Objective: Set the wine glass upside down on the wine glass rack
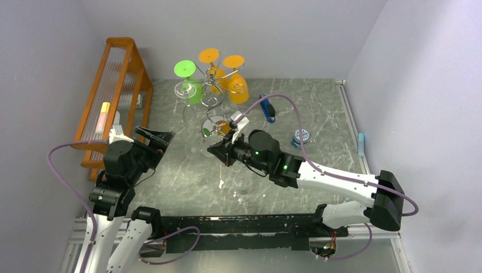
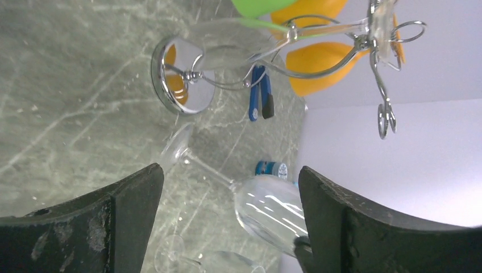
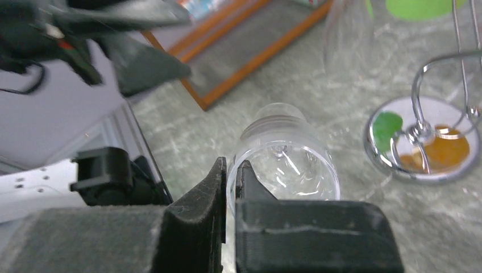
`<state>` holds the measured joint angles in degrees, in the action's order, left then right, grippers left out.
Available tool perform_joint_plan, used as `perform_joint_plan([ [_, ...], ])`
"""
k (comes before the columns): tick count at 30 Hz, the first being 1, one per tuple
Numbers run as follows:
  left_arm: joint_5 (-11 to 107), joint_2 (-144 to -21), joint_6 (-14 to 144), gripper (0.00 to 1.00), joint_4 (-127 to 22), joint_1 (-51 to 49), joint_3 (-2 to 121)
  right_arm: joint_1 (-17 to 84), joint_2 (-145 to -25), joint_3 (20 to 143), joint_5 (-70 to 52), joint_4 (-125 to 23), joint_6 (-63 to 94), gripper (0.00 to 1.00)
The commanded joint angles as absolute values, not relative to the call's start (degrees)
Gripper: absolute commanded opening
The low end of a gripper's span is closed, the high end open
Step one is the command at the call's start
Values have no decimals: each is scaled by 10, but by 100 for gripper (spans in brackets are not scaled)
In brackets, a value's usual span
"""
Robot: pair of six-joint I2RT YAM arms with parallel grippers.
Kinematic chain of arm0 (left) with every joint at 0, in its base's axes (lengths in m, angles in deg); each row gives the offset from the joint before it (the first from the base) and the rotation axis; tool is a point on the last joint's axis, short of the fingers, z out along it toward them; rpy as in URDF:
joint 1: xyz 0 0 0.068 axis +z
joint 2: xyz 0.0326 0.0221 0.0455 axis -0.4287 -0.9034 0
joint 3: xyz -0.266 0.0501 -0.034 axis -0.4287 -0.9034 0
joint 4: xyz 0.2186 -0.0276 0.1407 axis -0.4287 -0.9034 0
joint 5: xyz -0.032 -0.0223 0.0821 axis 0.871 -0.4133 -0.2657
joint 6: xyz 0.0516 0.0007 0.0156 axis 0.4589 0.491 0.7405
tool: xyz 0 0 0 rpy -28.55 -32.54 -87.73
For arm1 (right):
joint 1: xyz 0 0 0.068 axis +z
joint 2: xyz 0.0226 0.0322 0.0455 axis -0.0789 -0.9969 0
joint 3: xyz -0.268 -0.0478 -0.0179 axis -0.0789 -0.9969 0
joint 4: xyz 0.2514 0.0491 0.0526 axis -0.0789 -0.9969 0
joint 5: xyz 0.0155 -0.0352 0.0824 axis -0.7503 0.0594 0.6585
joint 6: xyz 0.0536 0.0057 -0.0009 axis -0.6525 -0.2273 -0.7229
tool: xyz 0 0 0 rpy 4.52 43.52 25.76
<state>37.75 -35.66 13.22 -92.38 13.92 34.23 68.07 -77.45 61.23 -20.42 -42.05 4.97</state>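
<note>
Left hand (image 1: 154, 136), its matte black fingers spread wide and holding nothing, hovers over the veined grey stone-look counter (image 1: 318, 114) beside the orange wooden shelf (image 1: 116, 74). To its right, the right hand (image 1: 220, 151) is clenched on the thin rim of the clear wine glass (image 3: 284, 165), which lies tilted nearly on its side, its round foot near the rack's base. Just beyond stands the chrome wine glass rack (image 1: 213, 128), its mirrored disc base on the counter and its curled wire arms carrying a green glass (image 1: 190, 85) and orange glasses (image 1: 230, 79) upside down.
</note>
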Motion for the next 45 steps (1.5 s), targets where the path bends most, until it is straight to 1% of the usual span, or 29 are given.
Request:
perform_joint_plan([
  [1, 441, -373, 73, 91, -899, 136, 322, 687, -734, 565, -199, -206, 62, 0],
  [6, 483, -373, 32, 89, -845, 136, 285, 694, -725, 522, -194, -106, 64, 0],
  [11, 517, -390, -5, 93, -821, 136, 267, 704, -741, 511, -194, -40, 66, 0],
  [19, 519, -399, -58, 96, -818, 136, 271, 752, -782, 524, -243, 13, 130, 0],
  [23, 495, -391, -72, 96, -834, 136, 278, 776, -799, 515, -274, 60, 167, 0],
  [25, 483, -385, -83, 91, -835, 136, 277, 785, -802, 508, -285, 84, 183, 0],
  [29, 468, -371, -103, 72, -814, 136, 272, 797, -800, 487, -293, 128, 208, 0],
  [32, 455, -366, -108, 62, -803, 136, 277, 799, -793, 473, -290, 145, 215, 0],
  [35, 439, -367, -106, 55, -799, 136, 291, 800, -789, 461, -282, 161, 217, 0],
  [45, 416, -391, -107, 42, -775, 136, 344, 799, -779, 438, -246, 208, 211, 0],
])
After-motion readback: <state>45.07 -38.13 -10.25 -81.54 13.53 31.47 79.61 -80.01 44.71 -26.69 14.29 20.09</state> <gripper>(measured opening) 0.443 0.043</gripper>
